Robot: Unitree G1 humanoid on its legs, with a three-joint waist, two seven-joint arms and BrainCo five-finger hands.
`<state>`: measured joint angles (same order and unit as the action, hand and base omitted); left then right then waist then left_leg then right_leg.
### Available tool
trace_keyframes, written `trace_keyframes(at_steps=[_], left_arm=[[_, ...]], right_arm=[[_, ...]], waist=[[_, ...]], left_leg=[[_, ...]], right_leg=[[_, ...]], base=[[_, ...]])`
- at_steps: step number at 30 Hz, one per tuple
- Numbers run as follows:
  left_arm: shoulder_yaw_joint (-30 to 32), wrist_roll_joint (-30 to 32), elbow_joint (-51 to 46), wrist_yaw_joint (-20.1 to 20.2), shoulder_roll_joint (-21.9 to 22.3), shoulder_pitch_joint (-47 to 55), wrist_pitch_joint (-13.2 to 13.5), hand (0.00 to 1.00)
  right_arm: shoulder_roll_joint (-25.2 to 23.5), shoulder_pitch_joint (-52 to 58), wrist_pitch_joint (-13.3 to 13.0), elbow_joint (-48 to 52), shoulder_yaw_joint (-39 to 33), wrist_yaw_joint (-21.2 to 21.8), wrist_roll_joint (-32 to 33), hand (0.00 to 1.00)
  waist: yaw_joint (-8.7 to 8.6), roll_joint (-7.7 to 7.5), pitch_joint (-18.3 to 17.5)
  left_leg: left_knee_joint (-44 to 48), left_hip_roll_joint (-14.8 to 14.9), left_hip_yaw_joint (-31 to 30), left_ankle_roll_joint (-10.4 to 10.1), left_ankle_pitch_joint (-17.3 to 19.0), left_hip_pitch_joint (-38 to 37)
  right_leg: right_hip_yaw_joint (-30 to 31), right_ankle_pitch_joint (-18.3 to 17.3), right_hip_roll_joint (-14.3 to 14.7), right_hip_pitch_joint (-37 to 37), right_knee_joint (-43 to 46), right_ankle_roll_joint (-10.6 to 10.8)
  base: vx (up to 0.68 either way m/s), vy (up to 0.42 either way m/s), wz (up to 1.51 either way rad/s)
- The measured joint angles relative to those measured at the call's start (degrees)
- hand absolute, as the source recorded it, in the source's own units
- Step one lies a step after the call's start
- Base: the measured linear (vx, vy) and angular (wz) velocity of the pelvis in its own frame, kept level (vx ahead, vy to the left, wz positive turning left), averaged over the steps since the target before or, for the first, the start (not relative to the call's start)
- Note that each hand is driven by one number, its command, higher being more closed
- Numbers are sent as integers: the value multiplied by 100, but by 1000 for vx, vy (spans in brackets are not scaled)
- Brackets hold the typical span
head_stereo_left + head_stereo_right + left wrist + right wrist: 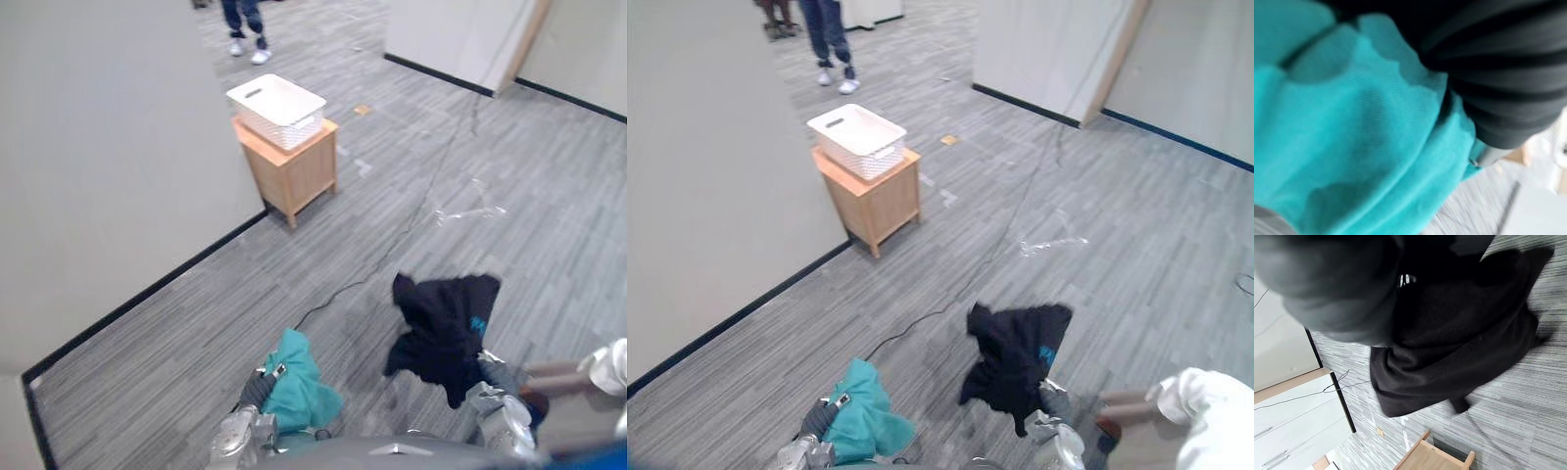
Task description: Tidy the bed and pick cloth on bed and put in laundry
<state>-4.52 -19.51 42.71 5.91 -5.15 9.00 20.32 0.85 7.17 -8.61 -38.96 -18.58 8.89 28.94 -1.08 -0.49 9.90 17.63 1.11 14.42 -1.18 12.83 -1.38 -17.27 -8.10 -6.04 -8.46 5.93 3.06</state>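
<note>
In the left eye view, the left hand (257,390) is low at the near edge with the teal cloth (296,387) bunched against its right side. The cloth covers the grasping side of the hand, but it is closed on the cloth. Further right, the right hand (493,380) sits just under the black cloth (443,331), which rises above it in a crumpled heap. That hand is closed on the cloth too. Far off to the left, against the wall, the white basket (276,110) stands on a small wooden counter (294,171). The grey floor (411,176) lies between the basket and both cloths, which are well apart from it.

In the right eye view, a person's legs (833,39) stand beyond the basket at the far edge. A person in a white top is in the near right corner, close to the right hand.

In the left wrist view, the teal cloth lies in soft folds right up against the hand's dark ribbed cover.

In the right wrist view, the black cloth hangs in heavy folds just past the dark cover, with the striped grey floor behind it.
</note>
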Motion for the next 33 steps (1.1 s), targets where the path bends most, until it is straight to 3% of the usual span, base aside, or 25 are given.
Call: trace_keyframes(at_steps=[2, 3, 5, 7, 8, 10, 12, 13, 14, 15, 16, 17, 19, 20, 21, 22, 23, 25, 28, 30, 31, 33], left_arm=[[-48, -244, -379, -2, 77, -140, 39, 100], [-141, -357, -624, 2, 124, -166, 63, 100], [-278, -634, -838, 13, 164, -194, 66, 100], [-437, -811, -1059, 50, 170, -264, 66, 100], [-485, -860, -1235, 73, 177, -263, 66, 100], [-709, -860, -1386, 120, 187, -275, 65, 100], [-1012, -863, -1433, 121, 206, -264, 64, 100], [-1189, -866, -1466, 115, 218, -211, 61, 100], [-1317, -877, -1489, 107, 219, -131, 57, 100], [-1365, -923, -1488, 100, 209, -44, 48, 100], [-1368, -923, -1488, 82, 193, -6, 32, 100], [-1388, -912, -1503, 1, 171, 1, 29, 100], [-1397, -906, -1511, -32, 169, 23, 7, 100], [-1411, -887, -1513, -71, 167, 30, -7, 100], [-1463, -844, -1515, -140, 152, 55, -10, 100], [-1474, -824, -1526, -167, 159, 85, -10, 100], [-1528, -796, -1553, -236, 33, 152, -10, 100], [-1565, -797, -1583, -278, -28, 168, -10, 100], [-1587, -797, -1847, -342, -19, 86, -11, 100], [-1634, -798, -1844, -326, -24, -48, -21, 100], [-1720, -798, -1843, -302, -25, -134, -25, 100], [-1790, -795, -1835, -206, -48, -134, -27, 100]], right_arm=[[82, 177, -27, 262, 133, 37, 9, 100], [155, 235, -49, 386, 183, 85, 12, 100], [277, 317, -117, 442, 299, 139, 11, 100], [268, 412, -182, 549, 350, 178, 7, 100], [225, 428, -190, 641, 368, 191, 3, 100], [193, 458, -247, 780, 397, 193, -10, 100], [191, 495, -358, 873, 420, 199, -55, 100], [216, 592, -479, 960, 496, 208, -104, 100], [250, 681, -547, 1053, 623, 211, -110, 100], [256, 687, -558, 1070, 721, 211, -110, 100], [237, 677, -561, 1088, 789, 209, -108, 100], [184, 671, -589, 1251, 944, 211, -106, 100], [181, 674, -598, 1352, 1033, 223, -104, 100], [169, 646, -597, 1387, 1025, 223, -103, 100], [123, 679, -597, 1498, 1023, 226, -103, 100], [107, 678, -597, 1547, 1037, 249, -105, 100], [25, 686, -601, 1604, 1054, 387, -105, 100], [-6, 799, -607, 1753, 1102, 452, -103, 100], [-8, 1126, -722, 2014, 1205, 446, -103, 100], [-9, 1247, -757, 2025, 1237, 378, -102, 100], [-11, 1349, -774, 2170, 1237, 319, -93, 100], [-21, 1365, -792, 2296, 1284, 303, -89, 100]], waist=[[-71, 58, 70], [-114, 183, 158], [-120, 314, 206], [-128, 332, 218], [-129, 303, 300], [-192, 338, 314], [-175, 317, 326], [-145, 371, 293], [-134, 420, 253], [-115, 371, 189], [-111, 295, 132], [-107, 183, 3], [-89, 56, -83], [-89, 60, -87], [-86, 43, -80], [-72, 21, -66], [-93, -14, -62], [-151, 2, -63], [-303, 3, -51], [-431, 37, 26], [-481, 122, 75], [-431, 96, 125]], left_leg=[[1355, 351, 256, -45, 56, 546], [1959, 560, 255, -40, 52, 676], [2218, 624, 178, -33, 4, 627], [2323, 582, 91, -102, -164, 662], [2330, 531, 72, -166, -1, 744], [1535, 371, 19, -116, 255, 802], [637, 177, -83, -72, 4, 889], [100, 175, -137, -128, -382, 952], [-70, 220, -149, -9, -809, 1029], [-24, 198, -127, 269, -926, 1016], [12, 157, -70, 331, -850, 1031], [211, 40, 30, 450, -519, 1123], [279, -61, 135, 552, -301, 1131], [259, -61, 161, 578, -280, 1039], [105, -71, 242, 607, -198, 765], [-11, -93, 275, 615, -152, 570], [-257, -157, 278, 637, -50, 79], [-462, -179, 119, 638, -14, -311], [-776, -168, -425, 636, -15, -740], [-872, -48, -809, 560, 35, -987], [-871, 109, -1022, 350, 236, -1126], [-829, 264, -1109, 112, 491, -1399]], right_leg=[[98, -43, 89, -69, 17, -46], [163, -94, 187, -213, 34, -89], [344, -215, 220, -319, 123, -124], [500, -320, 184, -317, 129, -245], [571, -326, 153, -325, 106, -291], [580, -381, 96, -357, 105, -339], [581, -452, -7, -462, 113, -284], [581, -545, 14, -506, 110, -182], [649, -690, 71, -583, 135, -120], [784, -783, 40, -604, 165, -61], [832, -856, -34, -572, 200, -21], [902, -985, -213, -461, 297, 50], [1130, -939, -334, -226, 789, 210], [1210, -896, -368, 12, 1396, 288], [1249, -703, -461, 489, 2560, 626], [1291, -482, -535, 722, 3159, 889], [1337, -254, -631, 1209, 4475, 980], [1266, -450, -591, 1555, 5115, 683], [1013, -751, -465, 2252, 4975, 374], [1000, -801, -383, 2490, 4402, 282], [974, -744, -384, 2597, 3768, 284], [1018, -319, -439, 2600, 2492, 286]], base=[[33, -50, -21], [39, -34, -29], [36, -22, -38], [42, -37, -32], [36, -41, -27], [52, -11, -10], [93, 42, -14], [127, 110, -22], [228, 186, -30], [247, 181, -28], [324, 164, -29], [355, 118, -25], [429, 129, -20], [403, 152, -7], [304, 131, -10], [463, 158, -21], [380, 102, -10], [379, 45, 29], [431, -78, 89], [350, -176, 105], [388, -247, 90], [406, -297, 53]])
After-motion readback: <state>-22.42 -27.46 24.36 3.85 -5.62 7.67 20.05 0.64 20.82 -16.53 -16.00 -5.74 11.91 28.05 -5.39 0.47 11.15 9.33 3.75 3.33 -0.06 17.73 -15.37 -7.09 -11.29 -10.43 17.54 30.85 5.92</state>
